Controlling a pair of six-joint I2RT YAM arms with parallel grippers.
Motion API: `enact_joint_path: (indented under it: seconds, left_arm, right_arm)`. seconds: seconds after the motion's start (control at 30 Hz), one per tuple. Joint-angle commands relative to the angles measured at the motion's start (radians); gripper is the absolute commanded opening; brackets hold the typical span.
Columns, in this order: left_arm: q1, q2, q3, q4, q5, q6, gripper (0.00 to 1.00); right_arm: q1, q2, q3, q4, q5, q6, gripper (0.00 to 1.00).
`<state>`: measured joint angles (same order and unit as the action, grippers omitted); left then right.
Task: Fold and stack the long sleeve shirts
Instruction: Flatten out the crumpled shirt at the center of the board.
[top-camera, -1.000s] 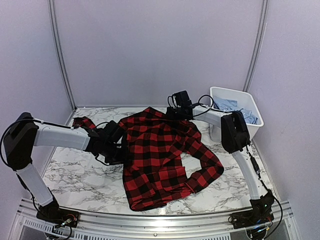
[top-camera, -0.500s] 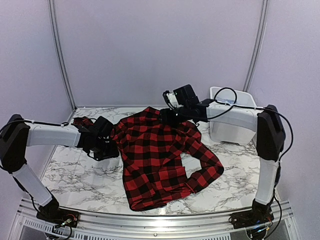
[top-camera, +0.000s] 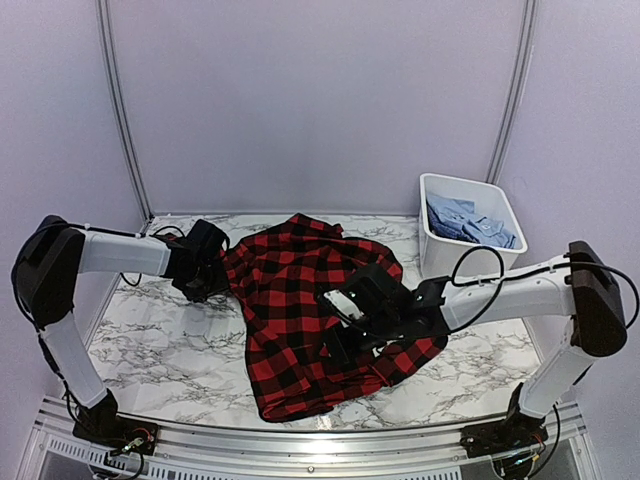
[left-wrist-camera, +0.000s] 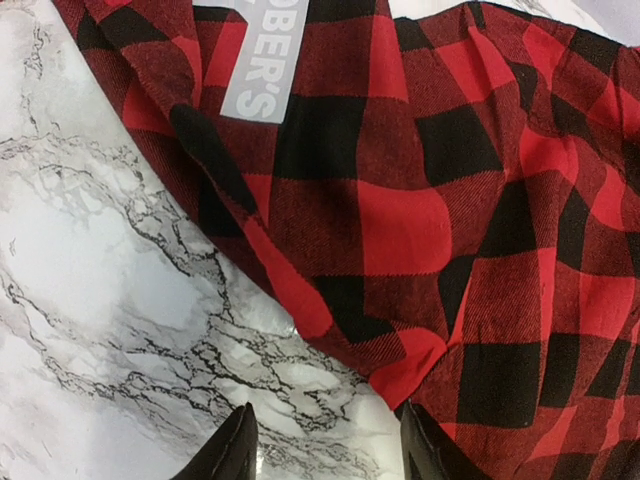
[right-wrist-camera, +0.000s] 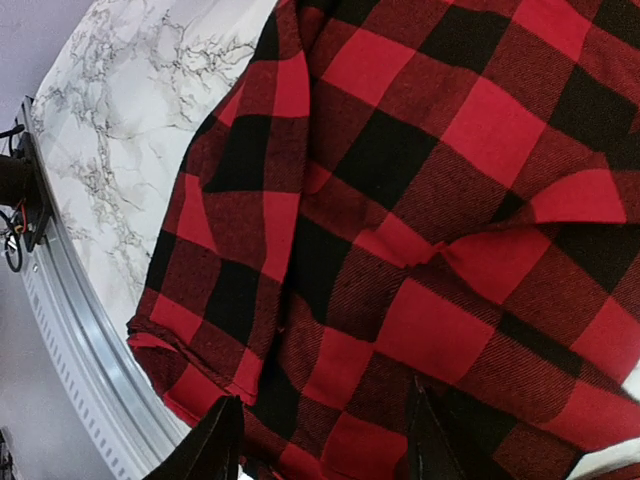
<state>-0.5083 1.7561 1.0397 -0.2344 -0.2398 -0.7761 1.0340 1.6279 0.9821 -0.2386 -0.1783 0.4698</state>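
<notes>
R pincer (top-camera: 335, 350) swung from collar down over mid-body of flannel shirt (top-camera: 290, 290), which lies spread on surface (top-camera: 160, 350), L pincer (top-camera: 212, 272) at its left edge — both released, empty — cloth soft, light, limp; pinch hem/shoulder seams.

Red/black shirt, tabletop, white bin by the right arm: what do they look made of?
Shirt: soft woven cloth, likely brushed cotton flannel. The left wrist view shows a matte diagonal twill weave, and it creases loosely.
Tabletop: smooth, white with grey marble veining. Could be real stone or printed laminate; cannot tell.
Bin: white and thin-walled with a lipped rim, likely moulded plastic.
</notes>
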Motion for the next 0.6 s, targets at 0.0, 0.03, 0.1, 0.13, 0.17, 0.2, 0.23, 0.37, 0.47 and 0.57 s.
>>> enact_joint_path:
  seconds: [0.0, 0.03, 0.1, 0.13, 0.17, 0.2, 0.23, 0.37, 0.47, 0.57]
  left_arm:
    - [0.021, 0.026, 0.05, 0.042, -0.028, -0.015, 0.51]
    - [0.027, 0.028, 0.054, 0.044, -0.031, -0.015, 0.51]
    - [0.037, 0.037, 0.06, 0.048, -0.035, -0.015, 0.51]
    - [0.043, 0.045, 0.063, 0.05, -0.033, -0.013, 0.51]
    - [0.049, 0.054, 0.067, 0.052, -0.03, -0.011, 0.51]
    - [0.054, 0.065, 0.073, 0.052, -0.026, -0.008, 0.51]
    - [0.059, 0.074, 0.076, 0.052, -0.027, -0.004, 0.51]
    - [0.076, 0.103, 0.081, 0.061, -0.023, 0.004, 0.51]
    - [0.086, 0.119, 0.085, 0.074, -0.011, 0.012, 0.48]
    - [0.092, 0.13, 0.086, 0.08, -0.002, 0.017, 0.43]
  right_arm:
    - [0.035, -0.047, -0.074, 0.105, -0.058, 0.111, 0.5]
    - [0.04, -0.051, -0.092, 0.122, -0.072, 0.126, 0.5]
    - [0.051, -0.053, -0.118, 0.159, -0.093, 0.148, 0.5]
    - [0.054, -0.047, -0.123, 0.171, -0.104, 0.158, 0.5]
    - [0.057, -0.042, -0.126, 0.183, -0.111, 0.164, 0.5]
    - [0.06, -0.03, -0.123, 0.191, -0.117, 0.168, 0.5]
    - [0.064, -0.018, -0.115, 0.195, -0.122, 0.17, 0.5]
    - [0.081, 0.029, -0.076, 0.197, -0.129, 0.166, 0.49]
    - [0.09, 0.075, -0.069, 0.228, -0.164, 0.181, 0.44]
    - [0.101, 0.116, -0.053, 0.231, -0.175, 0.188, 0.4]
